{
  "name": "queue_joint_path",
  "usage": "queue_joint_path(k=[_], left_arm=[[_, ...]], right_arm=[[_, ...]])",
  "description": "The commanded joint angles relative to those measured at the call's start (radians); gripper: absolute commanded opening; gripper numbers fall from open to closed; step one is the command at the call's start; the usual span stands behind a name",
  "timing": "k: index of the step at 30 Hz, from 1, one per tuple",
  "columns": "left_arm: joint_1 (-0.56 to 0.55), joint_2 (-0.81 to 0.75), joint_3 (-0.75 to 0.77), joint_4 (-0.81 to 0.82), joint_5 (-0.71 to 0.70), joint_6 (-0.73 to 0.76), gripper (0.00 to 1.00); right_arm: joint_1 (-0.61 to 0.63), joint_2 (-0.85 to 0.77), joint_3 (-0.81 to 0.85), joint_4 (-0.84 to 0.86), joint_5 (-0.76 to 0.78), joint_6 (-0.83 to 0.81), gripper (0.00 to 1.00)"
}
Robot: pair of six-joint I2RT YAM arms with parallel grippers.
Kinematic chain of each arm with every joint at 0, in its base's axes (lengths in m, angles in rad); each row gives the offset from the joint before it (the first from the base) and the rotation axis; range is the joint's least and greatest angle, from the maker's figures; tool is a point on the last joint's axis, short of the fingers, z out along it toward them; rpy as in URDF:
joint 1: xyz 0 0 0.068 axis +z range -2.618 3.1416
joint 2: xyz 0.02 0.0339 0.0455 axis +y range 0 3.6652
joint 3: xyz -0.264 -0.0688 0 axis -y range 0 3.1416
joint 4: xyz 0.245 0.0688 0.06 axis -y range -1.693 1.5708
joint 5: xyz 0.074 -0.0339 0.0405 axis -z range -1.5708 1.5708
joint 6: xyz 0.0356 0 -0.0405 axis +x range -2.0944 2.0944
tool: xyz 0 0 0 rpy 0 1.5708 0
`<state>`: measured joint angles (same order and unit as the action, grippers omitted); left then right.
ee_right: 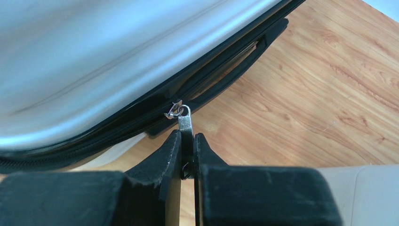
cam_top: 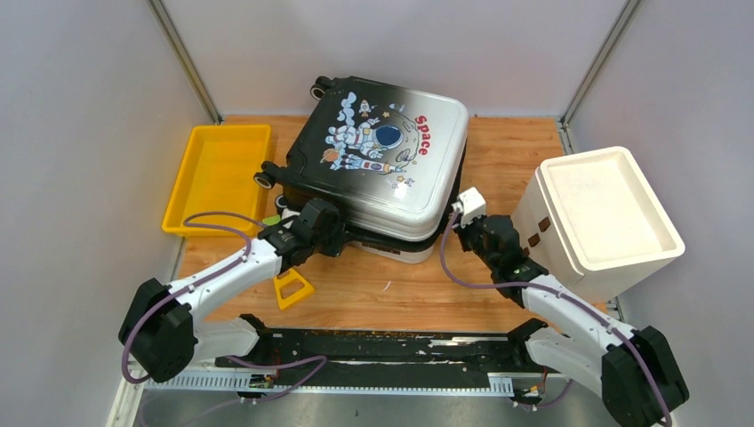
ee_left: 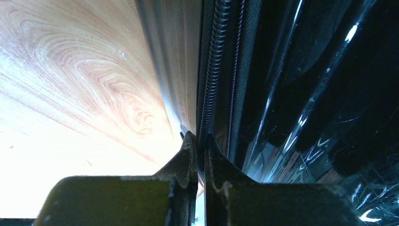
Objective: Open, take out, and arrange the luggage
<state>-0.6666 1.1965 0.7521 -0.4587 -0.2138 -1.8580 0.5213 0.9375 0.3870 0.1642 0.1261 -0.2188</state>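
Silver metal zipper pull (ee_right: 184,121) sits pinched between the fingers of the right gripper (ee_right: 187,137), at the near right corner of the luggage (cam_top: 382,169). From there the zipper track runs leftward along the near edge. At the near left corner the left gripper (ee_left: 199,143) is pressed together against that track; whether it grips anything, I cannot tell. The luggage lies flat mid-table, closed, contents hidden. The yellow tray (cam_top: 191,187), far left, shows nothing inside; the white bin (cam_top: 613,213) stands right.

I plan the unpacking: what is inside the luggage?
Inside the luggage nothing shows; the shell covers it. Only the zipper is visible, its pull in the right claw.
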Motion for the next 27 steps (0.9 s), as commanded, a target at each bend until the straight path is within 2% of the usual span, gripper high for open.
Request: queue_joint_path(k=[1,10,18,27], left_arm=[[0.018,-0.072,-0.018,-0.198,-0.150,0.075,0.00],[0.019,-0.080,-0.035,-0.223,-0.134,0.135,0.00],[0.019,-0.066,-0.053,-0.226,-0.087,0.211,0.00],[0.019,-0.086,-0.049,-0.233,-0.086,0.327,0.00]], right_arm=[[-0.159,0.077,0.129,0.197,0.150,-0.062,0.00],[-0.354,0.298,0.332,0.244,0.064,-0.080,0.00],[-0.429,0.575,0.549,0.276,0.036,-0.094,0.00],[-0.508,0.772,0.764,0.267,-0.019,-0.086,0.00]])
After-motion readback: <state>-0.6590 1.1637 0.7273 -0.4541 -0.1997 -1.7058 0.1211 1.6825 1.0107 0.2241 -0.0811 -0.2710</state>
